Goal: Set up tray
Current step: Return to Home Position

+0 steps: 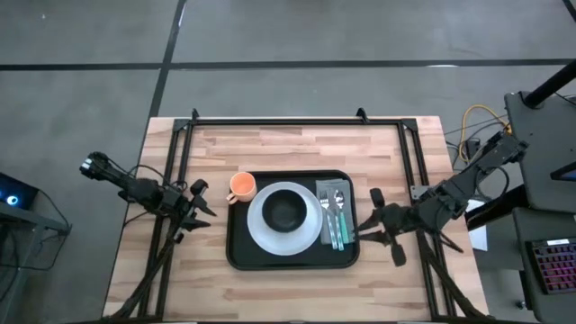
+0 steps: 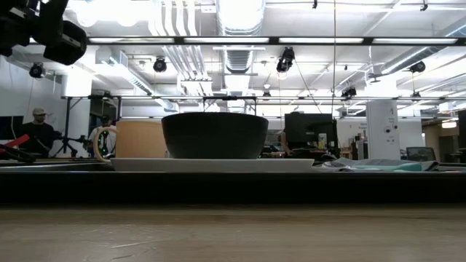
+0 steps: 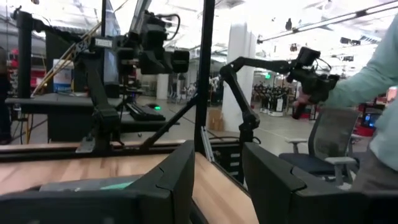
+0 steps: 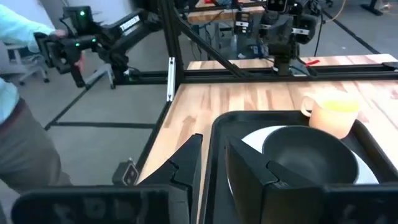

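The black tray (image 1: 236, 252) lies in the middle of the wooden table. On it stand a white plate (image 1: 257, 225) with a dark bowl (image 1: 284, 212), an orange cup (image 1: 242, 187) at its far left corner, and a grey napkin with cutlery (image 1: 334, 214) at its right. My left gripper (image 1: 202, 205) is open and empty, just left of the tray. My right gripper (image 1: 367, 229) is open at the tray's right edge. In the right wrist view its fingers (image 4: 214, 165) stand on either side of the tray's rim (image 4: 214, 134).
A black metal frame (image 1: 288, 120) runs along the table's far edge and down both sides. In the low view the tray's rim (image 2: 233, 185) fills the width, with the bowl (image 2: 215, 135) and the cup (image 2: 138, 138) above it. A person (image 3: 376, 118) stands beside the table.
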`<state>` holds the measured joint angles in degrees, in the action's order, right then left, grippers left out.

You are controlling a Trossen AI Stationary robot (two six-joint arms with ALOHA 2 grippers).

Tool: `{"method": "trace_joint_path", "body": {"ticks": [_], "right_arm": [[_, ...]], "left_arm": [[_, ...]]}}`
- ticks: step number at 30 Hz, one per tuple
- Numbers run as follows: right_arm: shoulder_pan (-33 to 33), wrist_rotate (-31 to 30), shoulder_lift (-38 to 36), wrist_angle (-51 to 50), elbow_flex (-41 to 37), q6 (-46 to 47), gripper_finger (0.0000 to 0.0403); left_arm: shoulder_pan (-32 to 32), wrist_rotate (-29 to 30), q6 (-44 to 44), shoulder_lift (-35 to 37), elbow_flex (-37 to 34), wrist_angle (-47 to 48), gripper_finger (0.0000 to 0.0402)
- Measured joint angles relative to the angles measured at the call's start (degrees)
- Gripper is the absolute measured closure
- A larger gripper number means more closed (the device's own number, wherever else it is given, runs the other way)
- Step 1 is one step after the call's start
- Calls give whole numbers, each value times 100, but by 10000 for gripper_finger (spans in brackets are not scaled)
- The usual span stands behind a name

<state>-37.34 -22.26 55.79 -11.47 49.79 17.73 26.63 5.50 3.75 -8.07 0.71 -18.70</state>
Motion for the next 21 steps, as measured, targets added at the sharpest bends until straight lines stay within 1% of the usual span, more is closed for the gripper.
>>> {"method": "trace_joint_path", "body": {"ticks": [5, 8, 11, 14, 16, 18, 20, 21], "right_arm": [[-24, -2, -426, -228, -181, -119, 339], [-134, -17, -856, -227, -403, -121, 339], [-425, -11, -1427, -338, -705, -87, 339], [-861, -49, -2075, -345, -1148, 183, 339], [-1189, -264, -2444, -161, -1510, 369, 339], [-1512, -629, -2748, 181, -1872, 450, 339], [-1799, -949, -2990, 459, -2191, 363, 339], [-1912, -996, -3091, 543, -2303, 256, 339]], "left_arm": [[0, 1, 0, -150, -4, 15, 284], [0, 1, 0, -228, -2, 13, 284], [0, 2, 0, -268, 0, 15, 284], [0, 2, 0, -266, 0, -11, 284], [0, 2, 0, -266, 0, -32, 284], [0, 2, 1, -266, 2, -35, 284], [0, 2, 2, -266, 0, -33, 284], [0, 2, 0, -266, 0, -35, 284]]}}
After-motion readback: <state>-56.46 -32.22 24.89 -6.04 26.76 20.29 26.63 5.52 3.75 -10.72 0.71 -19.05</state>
